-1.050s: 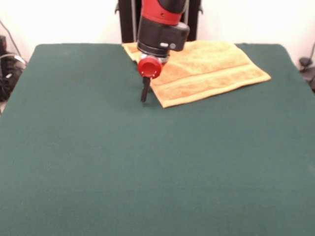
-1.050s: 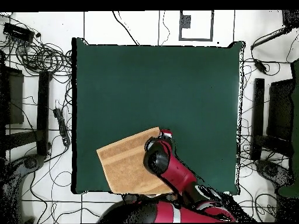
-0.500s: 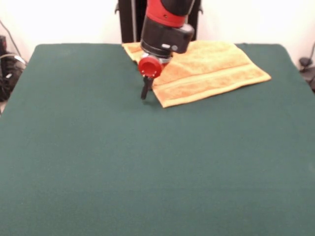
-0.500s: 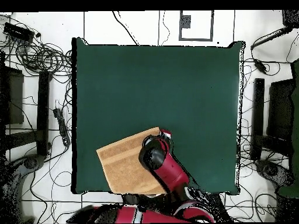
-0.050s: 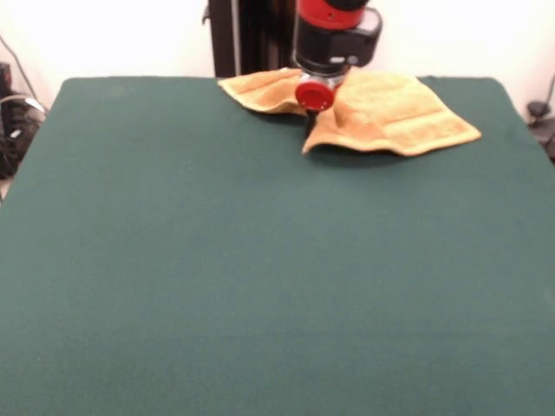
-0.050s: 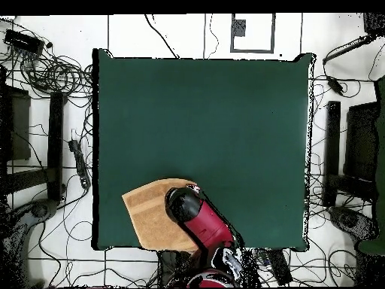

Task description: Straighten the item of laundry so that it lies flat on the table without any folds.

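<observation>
The item of laundry (image 5: 390, 108), an orange-yellow towel, lies rumpled at the far right of the green table (image 5: 260, 277). One part is humped up off the cloth, with a shadow under its near edge, and a fold trails to the left. My gripper (image 5: 310, 121) hangs over the towel's middle, shut on the raised cloth. Its fingertips are mostly hidden by the towel. From overhead, the towel (image 6: 150, 214) sits at the table's (image 6: 203, 113) bottom-left edge, and the red arm covers its right part, the gripper (image 6: 188, 197) near the towel's upper right corner.
The towel lies close to the table's edge by the black pedestal post (image 5: 251, 35). Cables (image 6: 53, 71) and dark equipment (image 6: 361, 143) ring the table on the floor. A dark object (image 5: 13, 121) sits off the table's left side.
The gripper has moved right and toward the table's far edge, dragging the towel's near-left corner with it. The towel, flat before, is now bunched and partly lifted.
</observation>
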{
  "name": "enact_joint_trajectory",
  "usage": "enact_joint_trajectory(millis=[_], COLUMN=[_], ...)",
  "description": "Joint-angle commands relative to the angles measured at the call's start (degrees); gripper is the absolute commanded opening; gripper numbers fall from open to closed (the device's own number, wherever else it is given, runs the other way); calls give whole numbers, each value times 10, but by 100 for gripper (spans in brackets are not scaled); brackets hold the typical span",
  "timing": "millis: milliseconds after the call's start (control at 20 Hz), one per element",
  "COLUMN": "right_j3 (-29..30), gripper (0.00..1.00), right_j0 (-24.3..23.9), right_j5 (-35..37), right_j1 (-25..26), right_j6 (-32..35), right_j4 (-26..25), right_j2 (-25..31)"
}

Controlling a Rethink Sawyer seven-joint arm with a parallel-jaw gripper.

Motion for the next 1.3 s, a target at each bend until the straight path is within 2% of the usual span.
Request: enact_joint_trajectory(millis=[50,250,600,650,800,900,1100,1200,1300], right_j3=[-53,-41,-40,-37,-59,-93,-160,-186,-202], gripper=[100,100,100,100,100,100,100,100,100], right_j0=[31,-2,-38,-12,-54,-72,-97,-105,-110], right_j5=[98,34,31,36,31,67,151,214,294], right_j1=[8,19,3,-8,-47,-79,-127,-150,-176], right_j6=[152,106,35,46,-34,-94,-167,-172,-142], right_j4=[31,28,-24,-26,-88,-145,-261,-306,-327], right_j2=[-22,11,-5,-16,-26,-46,-63,-62,-54])
